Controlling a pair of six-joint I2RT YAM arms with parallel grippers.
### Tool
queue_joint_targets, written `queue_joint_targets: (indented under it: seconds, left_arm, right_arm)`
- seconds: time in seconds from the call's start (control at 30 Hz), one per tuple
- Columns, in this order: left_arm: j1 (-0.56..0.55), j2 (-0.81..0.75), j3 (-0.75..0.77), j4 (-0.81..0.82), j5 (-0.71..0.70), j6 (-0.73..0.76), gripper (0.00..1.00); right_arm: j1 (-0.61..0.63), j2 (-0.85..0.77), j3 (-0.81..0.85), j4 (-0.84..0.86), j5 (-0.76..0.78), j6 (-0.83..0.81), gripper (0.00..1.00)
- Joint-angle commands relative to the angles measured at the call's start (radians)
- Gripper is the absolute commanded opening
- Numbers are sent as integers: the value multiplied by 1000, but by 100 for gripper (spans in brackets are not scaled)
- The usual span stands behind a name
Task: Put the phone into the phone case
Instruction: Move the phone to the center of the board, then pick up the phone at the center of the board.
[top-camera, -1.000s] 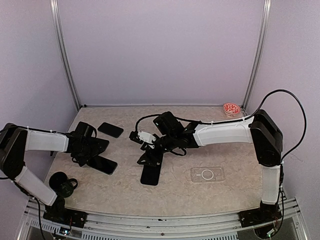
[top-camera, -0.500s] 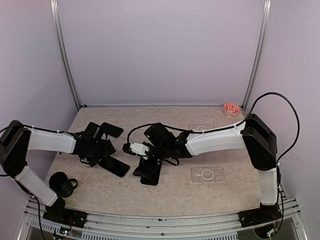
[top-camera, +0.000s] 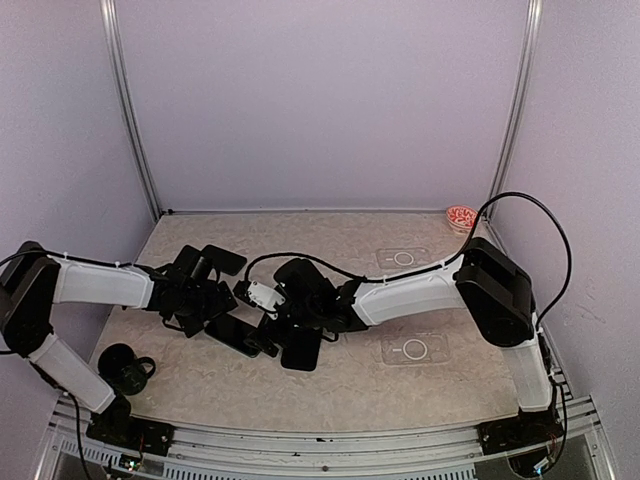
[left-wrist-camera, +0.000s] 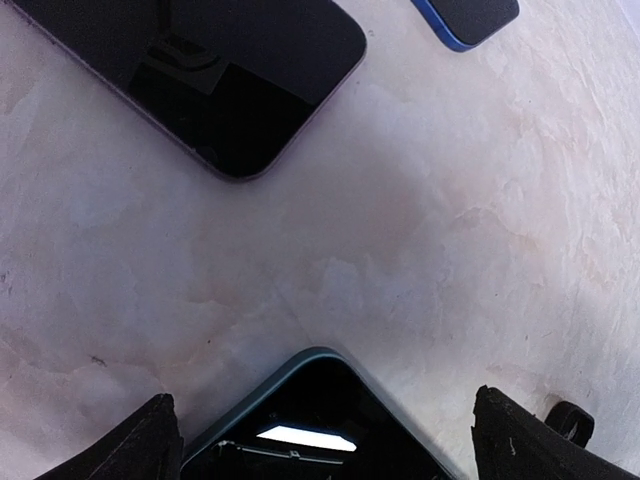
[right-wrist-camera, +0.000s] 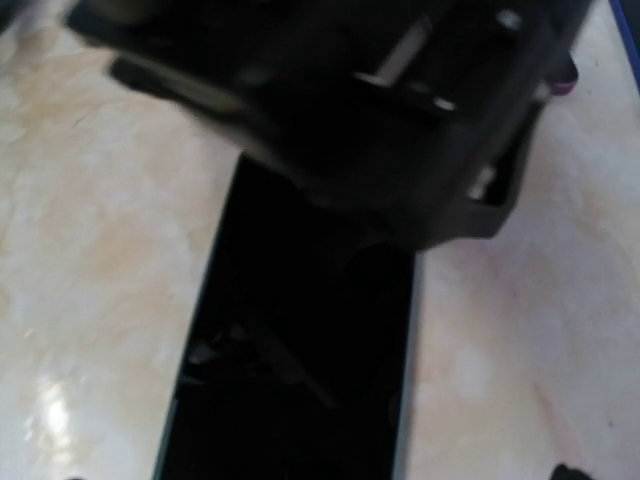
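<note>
Dark phone (top-camera: 238, 336) flat on the table, just beside another dark phone, both face-up.
</note>
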Motion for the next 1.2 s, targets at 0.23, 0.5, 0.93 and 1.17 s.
queue_joint_targets:
  seconds: [0.23, 0.5, 0.93, 1.17]
  left_arm:
    - [133, -186, 17, -187, 21, 55, 99]
    - [174, -294, 11, -215, 15, 84, 99]
    - [175, -306, 14, -210, 22, 98, 99]
    - [175, -301, 5, -201, 25, 95, 99]
  right_arm:
    - [19, 116, 83, 85, 24, 76, 100]
    - [26, 167, 114, 107, 35, 77, 99]
    - [27, 222, 135, 103, 30, 124, 99]
    - [34, 242, 134, 98, 45, 115, 99]
